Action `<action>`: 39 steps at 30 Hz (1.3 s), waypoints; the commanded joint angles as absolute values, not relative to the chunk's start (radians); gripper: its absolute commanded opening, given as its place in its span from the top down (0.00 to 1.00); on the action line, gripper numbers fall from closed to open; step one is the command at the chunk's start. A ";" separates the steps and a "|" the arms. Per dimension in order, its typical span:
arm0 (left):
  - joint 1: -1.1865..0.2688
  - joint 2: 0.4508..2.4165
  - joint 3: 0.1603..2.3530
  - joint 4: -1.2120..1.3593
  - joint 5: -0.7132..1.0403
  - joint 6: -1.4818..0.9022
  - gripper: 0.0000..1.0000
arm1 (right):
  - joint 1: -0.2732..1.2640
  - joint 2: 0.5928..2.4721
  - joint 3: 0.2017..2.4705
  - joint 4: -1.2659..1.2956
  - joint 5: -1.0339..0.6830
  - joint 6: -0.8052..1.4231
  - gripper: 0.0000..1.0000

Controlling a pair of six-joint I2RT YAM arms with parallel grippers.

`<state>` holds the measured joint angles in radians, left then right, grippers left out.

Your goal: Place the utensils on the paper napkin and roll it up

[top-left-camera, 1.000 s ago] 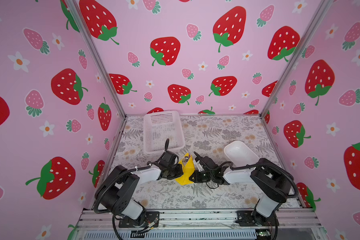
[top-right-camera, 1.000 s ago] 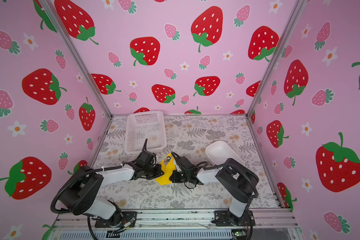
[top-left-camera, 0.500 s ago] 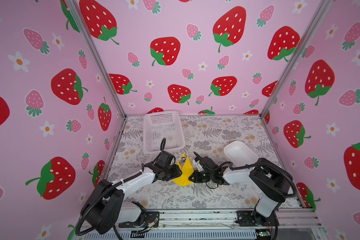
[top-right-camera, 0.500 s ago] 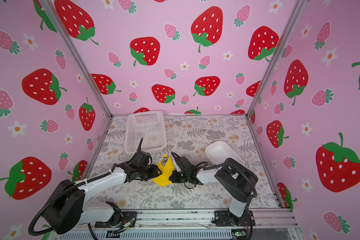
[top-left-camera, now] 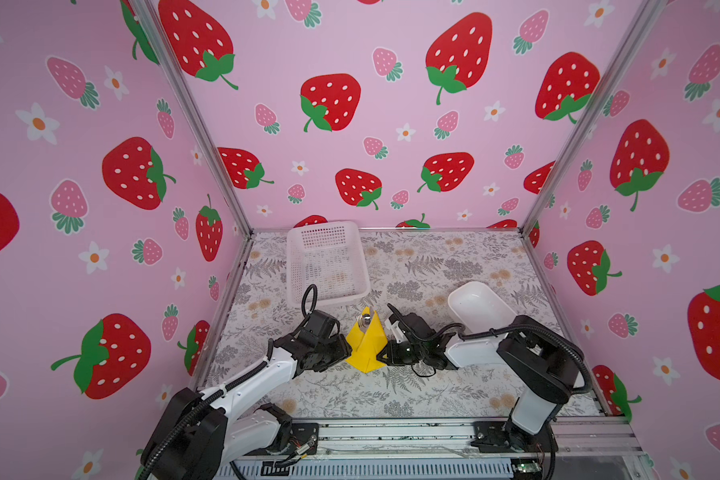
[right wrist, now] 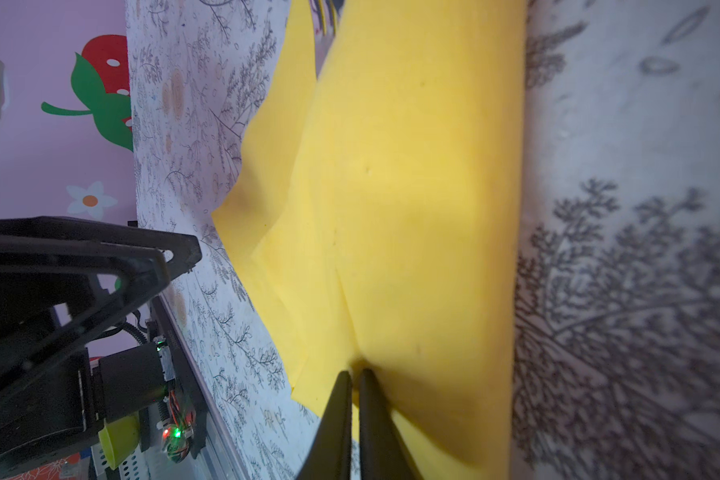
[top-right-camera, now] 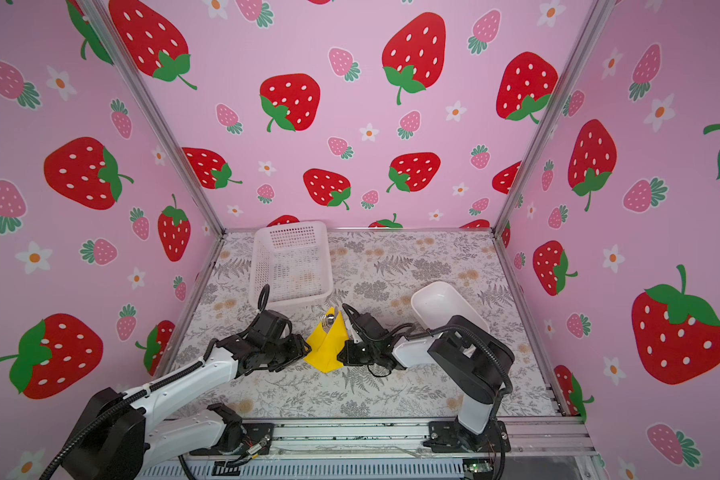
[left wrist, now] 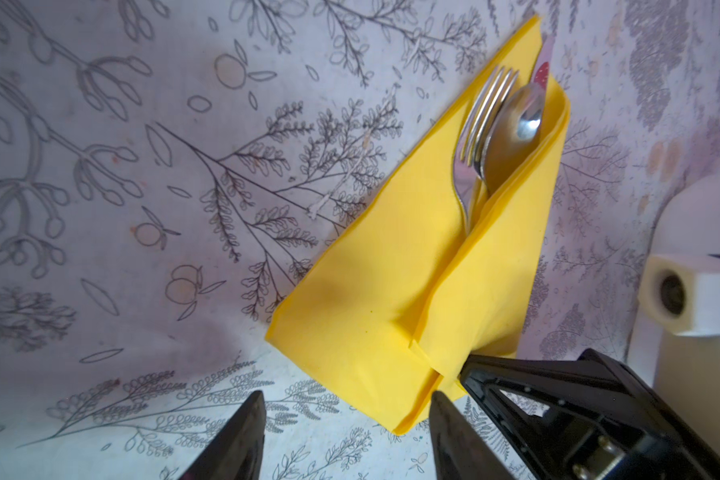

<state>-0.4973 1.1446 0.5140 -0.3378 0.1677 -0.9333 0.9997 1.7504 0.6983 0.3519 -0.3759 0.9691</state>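
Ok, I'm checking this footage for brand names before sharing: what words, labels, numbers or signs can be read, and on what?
None readable.
The paper napkin, utensils, basket, tray and strawberry walls carry no lettering.
The small circuit board in the right wrist view is too blurred to tell.

Stereo head: mounted high at the front, above my arm bases, facing down and back across the table (top-left-camera: 433,266) to the rear wall; both top views share the whole scene. Left wrist camera: looks past my left gripper (left wrist: 347,395), close on the napkin (left wrist: 391,291). Right wrist camera: rolled sideways, closer still behind my right gripper (right wrist: 354,374). Both wrist views share the napkin.
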 commanded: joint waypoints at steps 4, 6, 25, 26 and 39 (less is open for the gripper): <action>-0.491 1.172 0.471 -0.304 0.162 -1.003 0.42 | 1.003 1.782 0.675 0.308 -0.364 0.978 0.90; -0.491 1.179 0.455 -0.269 0.172 -1.016 0.44 | 1.003 1.782 0.673 0.310 -0.364 0.979 0.90; -0.490 1.249 0.487 -0.213 0.195 -0.989 0.87 | 1.003 1.783 0.660 0.324 -0.362 0.989 0.90; -0.490 1.249 0.496 -0.217 0.196 -0.980 0.89 | 1.003 1.785 0.660 0.324 -0.361 0.989 0.90; -0.491 1.228 0.608 -0.273 0.248 -0.881 1.00 | 1.002 1.800 0.661 0.396 -0.388 1.026 0.90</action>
<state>-0.4946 1.2366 0.5621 -0.2390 0.2310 -0.9176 0.9993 1.7664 0.6830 0.4110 -0.3882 1.0019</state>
